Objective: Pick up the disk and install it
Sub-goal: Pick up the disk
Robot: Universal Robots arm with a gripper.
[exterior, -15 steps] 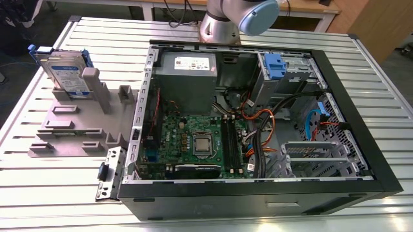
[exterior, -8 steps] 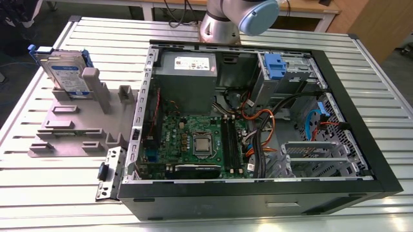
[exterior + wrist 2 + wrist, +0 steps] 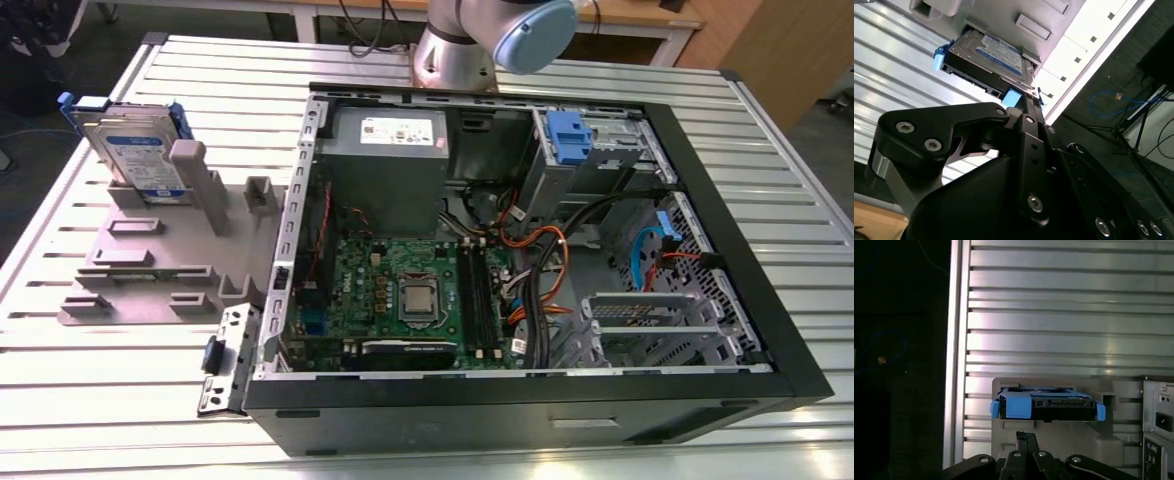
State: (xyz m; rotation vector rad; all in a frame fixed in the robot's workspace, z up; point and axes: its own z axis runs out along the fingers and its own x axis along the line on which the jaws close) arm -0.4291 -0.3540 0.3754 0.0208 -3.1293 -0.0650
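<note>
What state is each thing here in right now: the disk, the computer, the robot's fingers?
Disk: standing on edge in the grey holder, not gripped.
Computer case: lying on its side, open, side panel off.
Gripper: fingers shut, holding nothing, clear of the disk.

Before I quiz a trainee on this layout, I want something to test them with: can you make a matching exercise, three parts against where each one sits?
Things:
1. disk
2. blue bracket
3. processor

Places:
A. on the green motherboard
B. upright in the grey stand, outside the case
C. in a drive bay of the open computer case

Pairs: 1-B, 2-C, 3-A
</note>
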